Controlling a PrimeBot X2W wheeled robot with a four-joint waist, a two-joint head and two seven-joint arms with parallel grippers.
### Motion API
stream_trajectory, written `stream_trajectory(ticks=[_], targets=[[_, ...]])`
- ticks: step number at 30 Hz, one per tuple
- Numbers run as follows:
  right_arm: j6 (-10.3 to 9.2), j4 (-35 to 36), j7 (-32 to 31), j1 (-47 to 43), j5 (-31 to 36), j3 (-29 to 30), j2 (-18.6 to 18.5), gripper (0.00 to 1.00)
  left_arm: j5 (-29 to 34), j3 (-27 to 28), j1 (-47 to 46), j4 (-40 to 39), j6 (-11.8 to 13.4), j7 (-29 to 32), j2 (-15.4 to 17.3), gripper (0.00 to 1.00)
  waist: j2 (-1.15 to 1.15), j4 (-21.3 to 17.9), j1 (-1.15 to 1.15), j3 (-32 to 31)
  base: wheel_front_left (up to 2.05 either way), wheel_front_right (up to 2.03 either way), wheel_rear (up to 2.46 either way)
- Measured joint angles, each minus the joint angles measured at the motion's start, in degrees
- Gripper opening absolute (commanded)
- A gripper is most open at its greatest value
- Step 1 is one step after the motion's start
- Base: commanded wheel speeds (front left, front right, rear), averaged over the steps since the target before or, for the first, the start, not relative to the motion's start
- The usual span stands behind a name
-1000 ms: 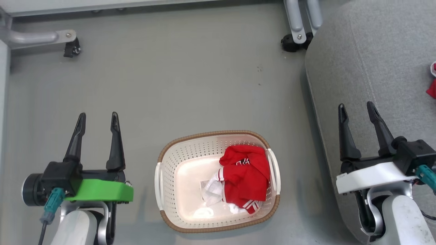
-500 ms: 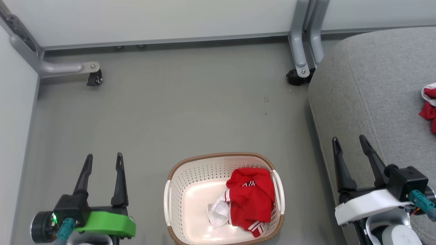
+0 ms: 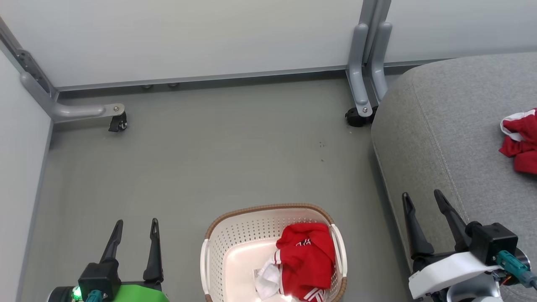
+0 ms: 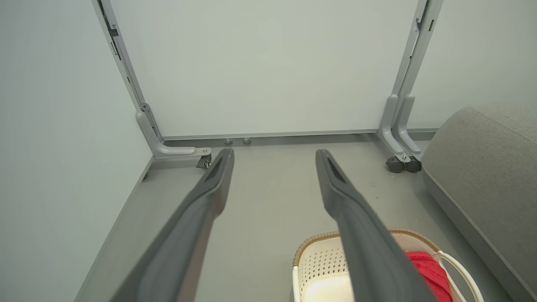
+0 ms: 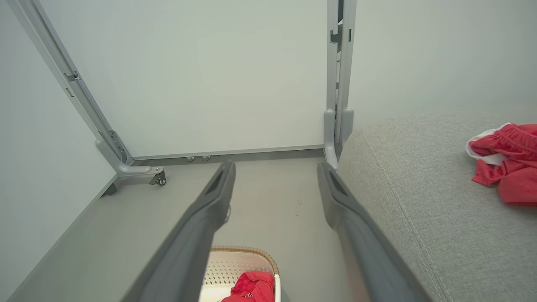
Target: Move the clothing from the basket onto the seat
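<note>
Basket (image 3: pixel 268 206) on the floor (image 3: pixel 209 167), seat (image 3: pixel 444 147) beside it.
The basket sits at 6 o'clock on the floor, one garment (image 3: pixel 310 260) in it against its 3 o'clock wall; the seat lies at 3 o'clock, a second garment (image 3: pixel 520 144) on it.

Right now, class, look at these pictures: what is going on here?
A clothes-moving job is half done. One red garment lies on the seat; a second garment sits in the basket on the floor. The left gripper and right gripper hang open and empty, either side of the basket, touching nothing.
</note>
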State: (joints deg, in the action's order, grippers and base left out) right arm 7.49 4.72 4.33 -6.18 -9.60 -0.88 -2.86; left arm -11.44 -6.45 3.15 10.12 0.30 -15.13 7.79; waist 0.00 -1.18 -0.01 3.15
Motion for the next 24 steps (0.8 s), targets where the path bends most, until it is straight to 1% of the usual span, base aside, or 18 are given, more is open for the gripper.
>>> stream_trajectory(ticks=[17,24], targets=[[0.0,0.56,-0.56,-0.66,-0.46,-0.15,0.0,1.0,1.49,1.45,0.4,1.45,-1.31,0.0,-1.4,1.0,0.0,-0.33,0.0,-0.55,0.0,0.0,0.0],[0.0,0.91,-0.54,-0.57,-0.67,-0.15,0.0,1.0,2.37,1.74,-0.3,1.67,-1.8,0.0,-1.54,1.0,0.0,-0.47,0.0,0.52,0.0,0.0,0.0]])
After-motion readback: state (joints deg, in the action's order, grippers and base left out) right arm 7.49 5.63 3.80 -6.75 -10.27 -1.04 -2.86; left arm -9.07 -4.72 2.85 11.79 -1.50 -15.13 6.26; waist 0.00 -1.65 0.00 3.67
